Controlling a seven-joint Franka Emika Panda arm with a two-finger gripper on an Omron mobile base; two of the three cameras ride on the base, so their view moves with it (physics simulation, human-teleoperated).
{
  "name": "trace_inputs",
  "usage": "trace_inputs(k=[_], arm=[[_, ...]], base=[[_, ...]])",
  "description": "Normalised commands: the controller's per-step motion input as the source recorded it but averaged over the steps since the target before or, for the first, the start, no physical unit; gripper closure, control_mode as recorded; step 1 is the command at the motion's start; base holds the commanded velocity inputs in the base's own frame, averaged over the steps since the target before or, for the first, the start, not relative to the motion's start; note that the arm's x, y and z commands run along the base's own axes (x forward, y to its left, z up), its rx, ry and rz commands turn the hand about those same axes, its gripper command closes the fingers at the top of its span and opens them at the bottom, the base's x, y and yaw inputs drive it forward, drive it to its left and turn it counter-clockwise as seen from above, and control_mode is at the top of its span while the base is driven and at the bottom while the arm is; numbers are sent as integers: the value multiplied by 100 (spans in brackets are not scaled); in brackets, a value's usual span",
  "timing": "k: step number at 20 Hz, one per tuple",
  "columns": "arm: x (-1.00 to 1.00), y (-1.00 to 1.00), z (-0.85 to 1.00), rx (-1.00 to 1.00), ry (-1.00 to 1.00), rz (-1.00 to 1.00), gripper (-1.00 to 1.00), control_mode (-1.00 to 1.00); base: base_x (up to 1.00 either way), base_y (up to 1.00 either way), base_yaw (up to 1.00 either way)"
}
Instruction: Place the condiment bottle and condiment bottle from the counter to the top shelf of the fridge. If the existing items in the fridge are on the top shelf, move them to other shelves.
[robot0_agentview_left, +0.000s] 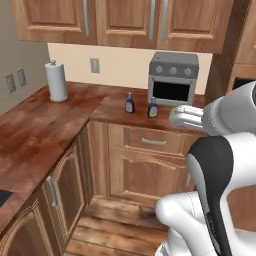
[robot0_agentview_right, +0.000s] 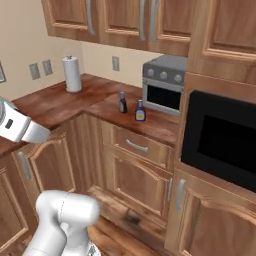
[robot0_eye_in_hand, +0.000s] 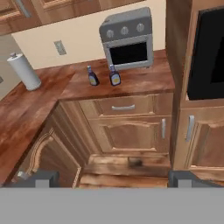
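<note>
Two condiment bottles stand upright on the bench (robot0_agentview_left: 60, 125), in front of the toaster oven: left bottle (robot0_agentview_left: 129, 103) and right bottle (robot0_agentview_left: 153, 108), near each other but not touching. Right bottle sits just ahead of the oven's lower left corner; left bottle is further out toward the bench corner. Both have dark bodies, narrow necks, pale labels.

Surroundings: grey toaster oven (robot0_agentview_left: 173, 78) w/ dark door directly behind the bottles, against the wall. Paper towel roll (robot0_agentview_left: 56, 81) upright at the far left of the bench, well apart from the bottles. Wall outlet (robot0_agentview_left: 94, 65) above and between roll and oven. Black built-in oven (robot0_agentview_right: 222, 137) set in the tall cabinet to the right of the bench. Drawer w/ bar handle (robot0_agentview_left: 153, 142) under the bottles. Nothing stands between the bottles and the bench front edge.

Arm: white links rise at lower right of the left base view — forearm raised, well back from the bench. Fingers (robot0_eye_in_hand: 113, 178) spread wide open, holding nothing; tips show at the bottom of the hand view, aimed at the cabinet fronts and floor below the bottles.
</note>
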Motion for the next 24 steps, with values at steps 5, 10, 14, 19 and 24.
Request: trace_inputs(k=[5,10,14,19,24], arm=[[0,0,0,0,0,0,-100,100],[0,0,0,0,0,0,-100,100],[0,0,0,0,0,0,-100,100],[0,0,0,0,0,0,-100,100],[3,-11,-4,0,6,-6,-100,-100]], base=[[100,65,-21],[89,38,-34],[57,13,-46],[9,0,-41],[0,0,-9]])
